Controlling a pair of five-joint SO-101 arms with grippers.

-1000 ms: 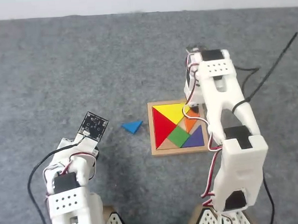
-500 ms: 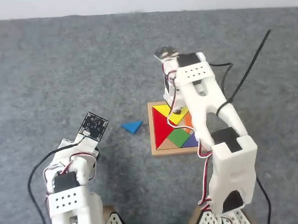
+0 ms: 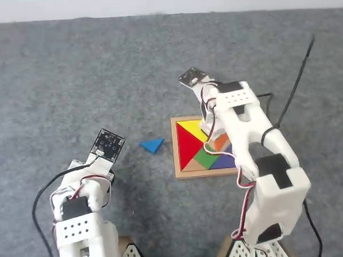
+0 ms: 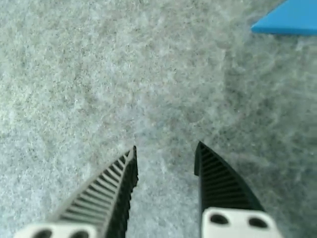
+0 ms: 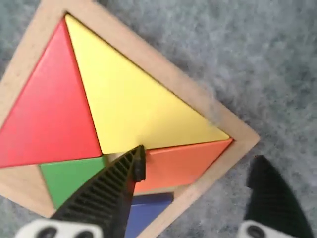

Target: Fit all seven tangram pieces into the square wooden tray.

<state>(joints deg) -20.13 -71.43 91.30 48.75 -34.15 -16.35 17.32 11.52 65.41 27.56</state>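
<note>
We see the right gripper point(image 5: 198, 158) spread wide and holding nothing, over the far right corner of the wooden tray point(image 3: 175, 148). One finger hangs above the seam between the yellow triangle point(image 5: 133, 99) and the orange piece point(image 5: 183, 161), and the other sits beyond the tray's rim. The left gripper point(image 4: 166, 147) is partly open and empty above bare table. The blue triangle point(image 3: 153, 145) lies on the table, just off the tray's left edge
</note>
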